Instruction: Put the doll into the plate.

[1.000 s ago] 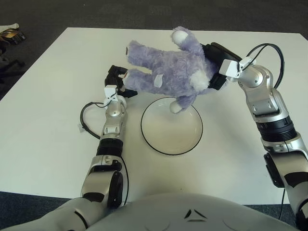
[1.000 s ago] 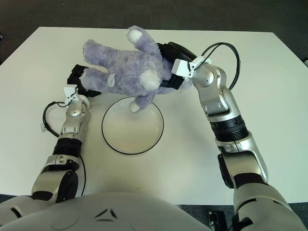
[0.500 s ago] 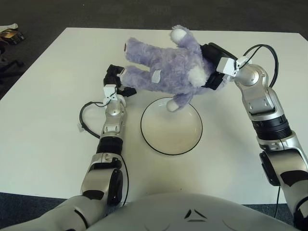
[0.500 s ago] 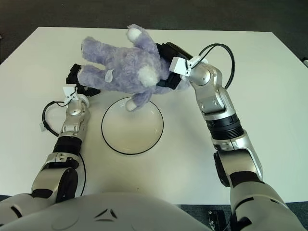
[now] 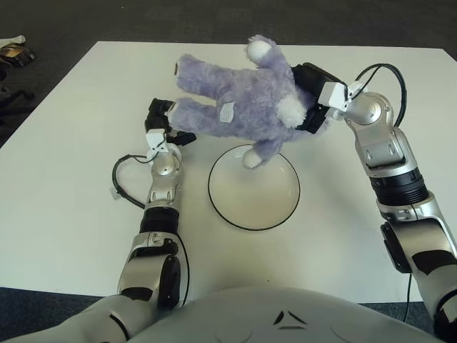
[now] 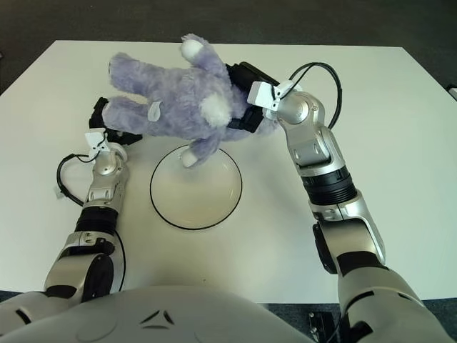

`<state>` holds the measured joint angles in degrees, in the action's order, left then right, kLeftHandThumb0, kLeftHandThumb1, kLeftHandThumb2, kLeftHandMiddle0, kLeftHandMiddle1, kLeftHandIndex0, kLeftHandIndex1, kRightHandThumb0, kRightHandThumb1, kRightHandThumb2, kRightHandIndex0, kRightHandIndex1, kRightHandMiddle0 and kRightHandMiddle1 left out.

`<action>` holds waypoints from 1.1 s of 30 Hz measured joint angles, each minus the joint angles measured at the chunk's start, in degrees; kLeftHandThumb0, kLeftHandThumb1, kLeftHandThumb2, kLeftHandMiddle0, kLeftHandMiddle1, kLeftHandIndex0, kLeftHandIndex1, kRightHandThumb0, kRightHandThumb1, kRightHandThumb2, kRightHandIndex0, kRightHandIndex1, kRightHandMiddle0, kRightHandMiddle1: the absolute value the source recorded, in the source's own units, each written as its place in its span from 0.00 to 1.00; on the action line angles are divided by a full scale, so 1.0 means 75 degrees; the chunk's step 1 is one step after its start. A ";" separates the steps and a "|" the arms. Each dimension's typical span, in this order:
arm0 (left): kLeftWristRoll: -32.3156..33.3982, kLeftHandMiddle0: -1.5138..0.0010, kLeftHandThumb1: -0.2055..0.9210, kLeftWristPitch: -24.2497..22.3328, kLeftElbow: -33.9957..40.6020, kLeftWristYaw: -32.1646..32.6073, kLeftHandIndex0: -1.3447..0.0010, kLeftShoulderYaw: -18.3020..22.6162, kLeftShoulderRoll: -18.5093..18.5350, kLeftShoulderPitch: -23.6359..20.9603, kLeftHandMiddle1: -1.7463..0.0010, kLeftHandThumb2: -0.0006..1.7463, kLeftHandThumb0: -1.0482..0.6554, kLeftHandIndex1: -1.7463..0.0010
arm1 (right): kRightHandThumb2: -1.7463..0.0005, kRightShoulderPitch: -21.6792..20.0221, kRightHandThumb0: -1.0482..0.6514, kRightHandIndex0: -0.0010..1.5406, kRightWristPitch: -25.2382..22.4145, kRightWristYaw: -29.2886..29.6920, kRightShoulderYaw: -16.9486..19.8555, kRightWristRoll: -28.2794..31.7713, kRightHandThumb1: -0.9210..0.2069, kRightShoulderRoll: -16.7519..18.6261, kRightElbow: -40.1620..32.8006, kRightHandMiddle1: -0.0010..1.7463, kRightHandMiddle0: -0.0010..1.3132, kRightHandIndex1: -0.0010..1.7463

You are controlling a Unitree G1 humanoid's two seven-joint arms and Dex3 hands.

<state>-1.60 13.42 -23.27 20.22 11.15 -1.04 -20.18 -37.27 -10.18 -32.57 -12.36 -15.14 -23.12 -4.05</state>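
A white table (image 5: 64, 179) fills most of the scene. Above its middle hangs the doll (image 5: 239, 103), a purple plush bear lying sideways in the air, its head end toward the right hand (image 5: 313, 96), whose fingers are clamped around it. One white-tipped paw dangles over the far rim of the plate (image 5: 254, 187), a round white dish with a dark edge that lies bare on the table, just nearer than the doll. The left hand (image 5: 161, 123) shows left of the plate, beside the doll's legs; whether its fingers are spread or curled cannot be made out.
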 measured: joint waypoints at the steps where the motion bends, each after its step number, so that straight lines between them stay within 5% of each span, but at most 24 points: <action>1: -0.0024 0.60 0.34 0.0000 0.0055 0.0041 0.56 0.0007 0.0000 0.0028 0.00 0.85 0.61 0.00 | 0.09 0.0000 0.95 0.52 -0.0002 0.0000 -0.0001 0.0025 0.73 0.0023 -0.0001 1.00 0.83 1.00; 10: -0.0193 0.59 0.31 -0.0118 0.0449 0.0418 0.54 0.0058 -0.0003 0.0234 0.00 0.87 0.61 0.00 | 0.09 0.0000 0.95 0.52 0.0000 -0.0020 -0.0032 0.0140 0.73 0.0125 -0.0007 1.00 0.82 1.00; 17: -0.0285 0.42 0.17 -0.0218 0.0618 0.0615 0.53 0.0098 0.0004 0.0328 0.00 0.96 0.61 0.04 | 0.09 0.0000 0.95 0.52 0.0061 -0.0108 -0.0054 0.0283 0.73 0.0183 0.0005 1.00 0.81 1.00; 33: -0.0395 0.40 0.15 -0.0216 0.0698 0.0783 0.53 0.0117 0.0011 0.0380 0.00 0.98 0.61 0.03 | 0.09 0.0000 0.95 0.51 0.0246 -0.0232 -0.0062 0.0591 0.73 0.0265 0.0172 1.00 0.80 1.00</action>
<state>-4.56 11.80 -18.03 26.09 12.03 -0.95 -17.33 -37.28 -8.33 -34.32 -12.83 -10.71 -21.13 -2.76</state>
